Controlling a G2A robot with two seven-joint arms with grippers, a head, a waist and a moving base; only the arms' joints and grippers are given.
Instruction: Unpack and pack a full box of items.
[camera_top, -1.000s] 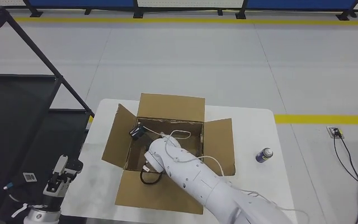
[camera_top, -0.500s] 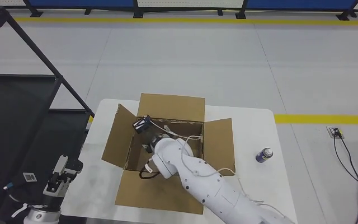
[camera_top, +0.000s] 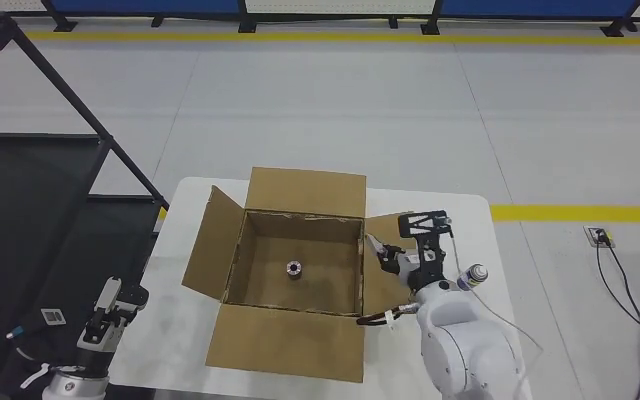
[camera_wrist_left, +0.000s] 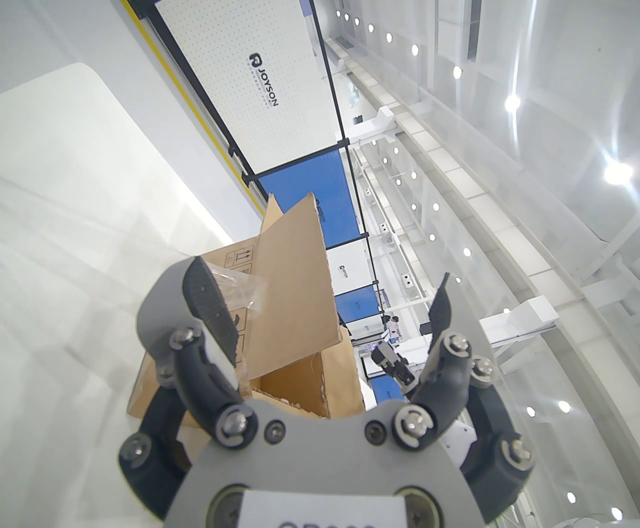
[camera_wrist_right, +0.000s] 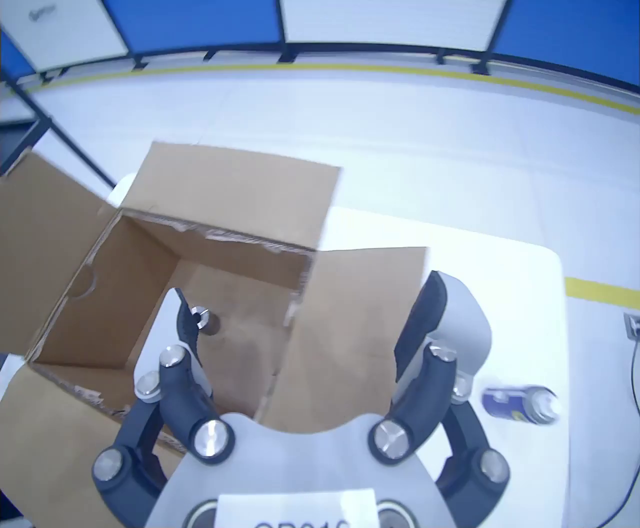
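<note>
An open cardboard box (camera_top: 300, 190) stands mid-table with all flaps folded out. On its floor lies one small round metal part (camera_top: 292, 267), which in the right wrist view (camera_wrist_right: 207, 322) sits just past one fingertip. My right gripper (camera_top: 400, 232) hangs open and empty over the box's right flap (camera_wrist_right: 350, 320); the same gripper (camera_wrist_right: 310, 310) frames that flap in its own view. My left gripper (camera_wrist_left: 322, 300) is open and empty, raised at the table's left edge, looking up at the box's side (camera_wrist_left: 295, 280). In the top view the left gripper (camera_top: 103, 312) sits off the table's left edge.
A blue spray can (camera_top: 473, 276) lies on the white table (camera_top: 450, 215) right of the box, close to my right arm; the same spray can (camera_wrist_right: 520, 404) is in the right wrist view. A black rack (camera_top: 60, 200) stands left of the table.
My right arm has pulled up out of the box and swung right, over the right flap. The box floor and the small metal part on it are now uncovered.
</note>
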